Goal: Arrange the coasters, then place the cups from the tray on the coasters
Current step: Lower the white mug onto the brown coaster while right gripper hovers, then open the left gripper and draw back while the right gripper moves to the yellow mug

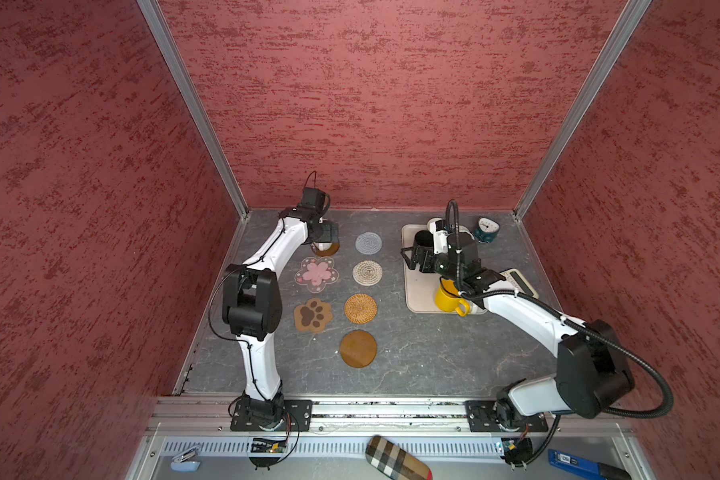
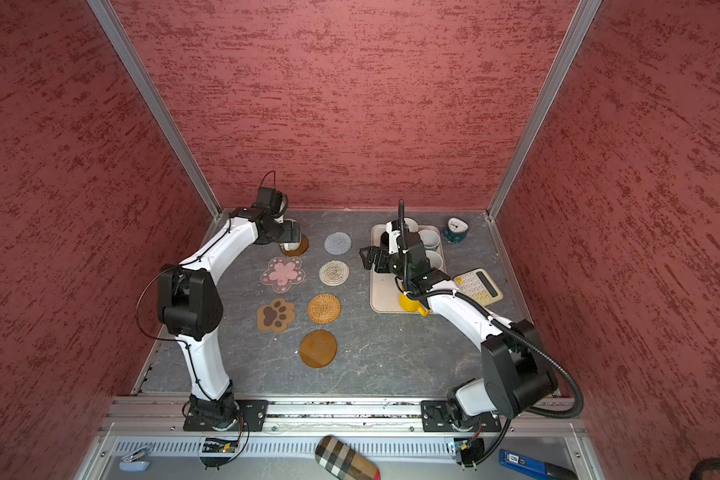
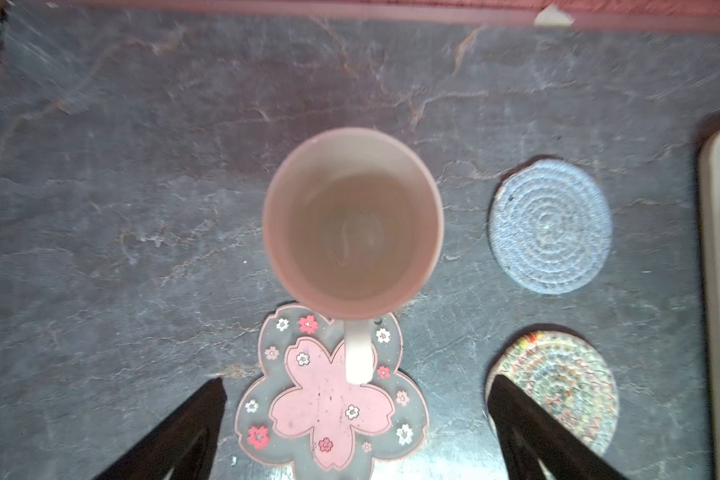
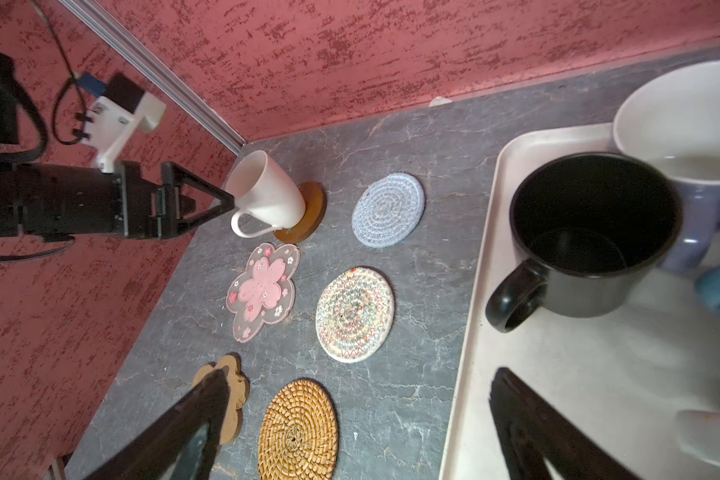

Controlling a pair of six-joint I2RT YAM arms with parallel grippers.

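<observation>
The cups are mostly sitting on the tray [image 4: 578,374], but one white mug [image 4: 266,189] is standing on the wooden disc [image 4: 308,216] in the far left corner. It looks off-centre there, with its handle pointing back toward the left gripper [image 3: 354,388].

I'm worrying about the pull-away. In the right wrist view a fingertip [image 4: 227,201] is hanging right beside the mug's wall, perhaps against it; I can't tell which. Any sideways drift while I'm backing out could be catching the handle or rim, dragging the mug off the disc or tipping it.

The left jaws are standing wide on either side of the handle, gripping nothing. The right gripper [image 4: 362,378] is hovering at the tray's edge near the black mug [image 4: 590,232], jaws spread wide too, touching nothing.
</observation>
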